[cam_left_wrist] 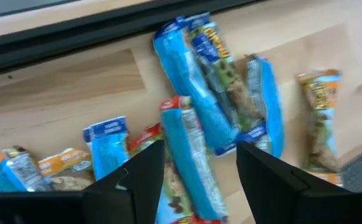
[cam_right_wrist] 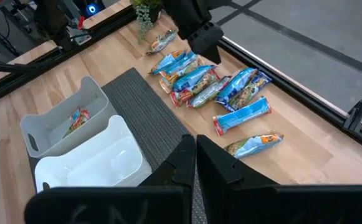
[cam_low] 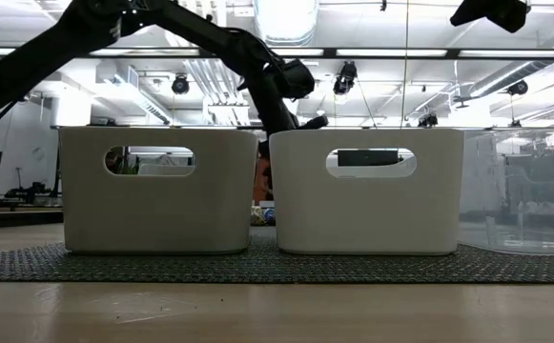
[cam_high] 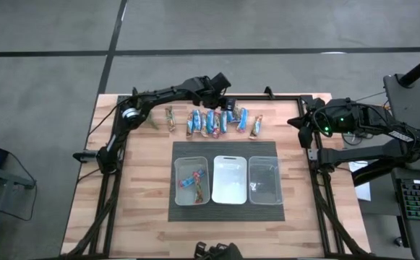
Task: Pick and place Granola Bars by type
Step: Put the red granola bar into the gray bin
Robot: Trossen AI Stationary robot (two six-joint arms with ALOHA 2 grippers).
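Observation:
A row of granola bars (cam_high: 215, 123) lies along the table's far edge: blue ones, blue ones with red or orange ends, and tan ones at either end of the row. My left gripper (cam_high: 229, 106) hangs open above the middle of the row. In the left wrist view its fingers stand on either side of a blue bar with a red end (cam_left_wrist: 190, 155), apart from it. My right gripper (cam_right_wrist: 195, 149) is shut and waits at the table's right edge (cam_high: 297, 121). Two bars (cam_high: 192, 180) lie in the left bin.
Three bins stand side by side on a dark mat (cam_high: 224, 209) at mid-table: the left one (cam_high: 178, 189), a white middle one (cam_high: 229, 193) and a clear right one (cam_high: 264, 192). A small green plant (cam_right_wrist: 144, 9) sits left of the row. A black rail (cam_right_wrist: 305, 93) runs behind the bars.

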